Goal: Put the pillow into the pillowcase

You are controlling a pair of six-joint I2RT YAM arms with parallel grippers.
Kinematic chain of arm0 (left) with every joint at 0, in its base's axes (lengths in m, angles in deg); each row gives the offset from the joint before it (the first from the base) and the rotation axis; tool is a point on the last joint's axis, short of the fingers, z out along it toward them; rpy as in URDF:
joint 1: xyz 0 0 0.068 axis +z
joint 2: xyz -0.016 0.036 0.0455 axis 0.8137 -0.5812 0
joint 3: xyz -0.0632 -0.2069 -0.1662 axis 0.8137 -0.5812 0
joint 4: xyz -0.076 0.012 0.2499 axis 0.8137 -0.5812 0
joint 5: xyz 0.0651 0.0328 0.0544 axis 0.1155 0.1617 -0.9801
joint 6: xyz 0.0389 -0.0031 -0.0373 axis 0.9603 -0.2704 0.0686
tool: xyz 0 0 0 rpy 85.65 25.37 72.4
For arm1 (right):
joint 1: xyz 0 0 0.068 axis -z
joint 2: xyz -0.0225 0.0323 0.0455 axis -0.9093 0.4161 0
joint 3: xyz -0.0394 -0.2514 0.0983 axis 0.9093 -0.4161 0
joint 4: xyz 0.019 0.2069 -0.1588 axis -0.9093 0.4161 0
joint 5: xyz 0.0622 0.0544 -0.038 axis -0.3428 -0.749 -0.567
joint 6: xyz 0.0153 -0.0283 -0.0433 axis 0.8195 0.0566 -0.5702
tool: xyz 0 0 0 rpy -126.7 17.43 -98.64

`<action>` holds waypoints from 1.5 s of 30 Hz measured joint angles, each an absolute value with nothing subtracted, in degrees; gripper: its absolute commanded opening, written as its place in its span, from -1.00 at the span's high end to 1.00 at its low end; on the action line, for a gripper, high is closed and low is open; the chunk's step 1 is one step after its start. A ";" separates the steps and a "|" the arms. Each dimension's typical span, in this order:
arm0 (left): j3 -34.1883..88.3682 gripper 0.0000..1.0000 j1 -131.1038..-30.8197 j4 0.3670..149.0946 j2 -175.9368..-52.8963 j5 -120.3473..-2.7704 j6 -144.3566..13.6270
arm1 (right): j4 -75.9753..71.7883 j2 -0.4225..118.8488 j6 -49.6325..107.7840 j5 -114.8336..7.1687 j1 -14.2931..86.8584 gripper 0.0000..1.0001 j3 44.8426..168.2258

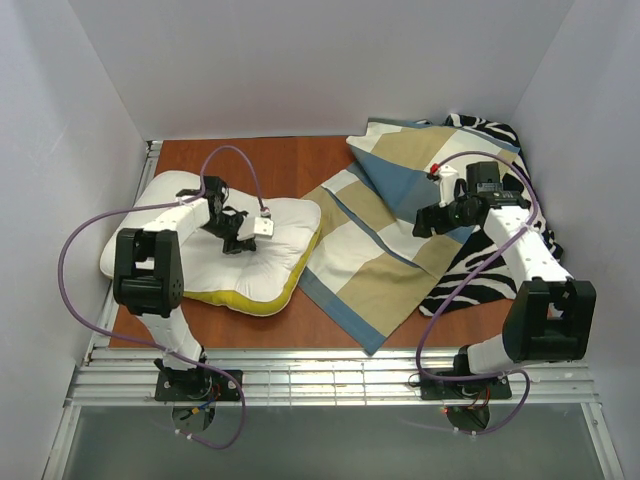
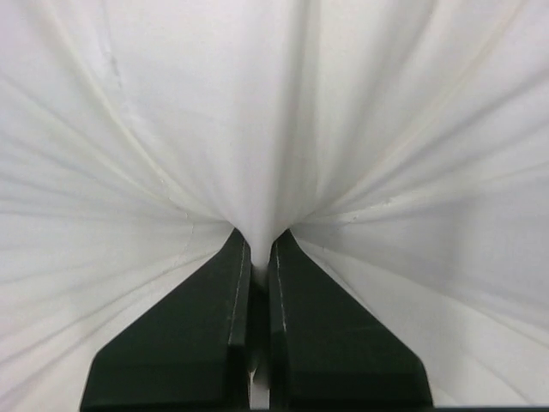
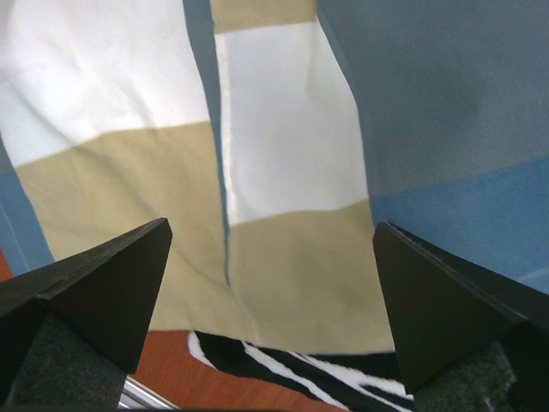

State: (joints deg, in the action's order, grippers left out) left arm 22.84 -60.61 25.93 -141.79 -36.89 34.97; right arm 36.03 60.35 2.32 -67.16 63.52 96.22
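Left gripper (image 2: 259,243) pinched tight on thin fold of pillow (image 1: 290,225). Pillow lies just left of pillowcase (image 1: 380,250). Right gripper (image 3: 270,225) wide above pillowcase. Risk: shallow pinch, fabric may slip out on lift.

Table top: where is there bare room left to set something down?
Bare wood shows on the table at the far edge, between the pillow and the pillowcase, plus a thin strip along the near edge in front of both. The right side is crowded: pillowcase overlapping the zebra-striped cloth.
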 measured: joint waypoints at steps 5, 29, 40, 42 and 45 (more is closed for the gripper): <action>28.96 1.00 -58.17 15.83 -138.73 -32.56 30.94 | 33.54 64.46 3.54 -62.77 56.96 -0.04 99.08; 24.76 1.00 -44.40 8.16 -125.79 -14.10 13.46 | 27.13 94.12 2.91 -38.31 39.83 -0.10 113.62; 22.78 1.00 -44.07 8.71 -125.79 -13.64 13.26 | 27.27 95.03 1.49 -32.52 39.78 0.97 115.74; 22.36 1.00 -44.07 8.58 -125.79 -13.66 13.68 | 27.57 95.17 1.20 -32.43 39.80 0.97 116.52; 22.32 1.00 -44.07 7.70 -125.79 -13.68 15.69 | 28.32 95.19 1.22 -34.47 39.85 0.97 117.62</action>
State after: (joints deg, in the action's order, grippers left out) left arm 22.32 -44.07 7.70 -125.79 -13.68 15.69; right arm 28.32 95.19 1.22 -34.47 39.85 117.62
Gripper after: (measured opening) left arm 0.018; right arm 0.017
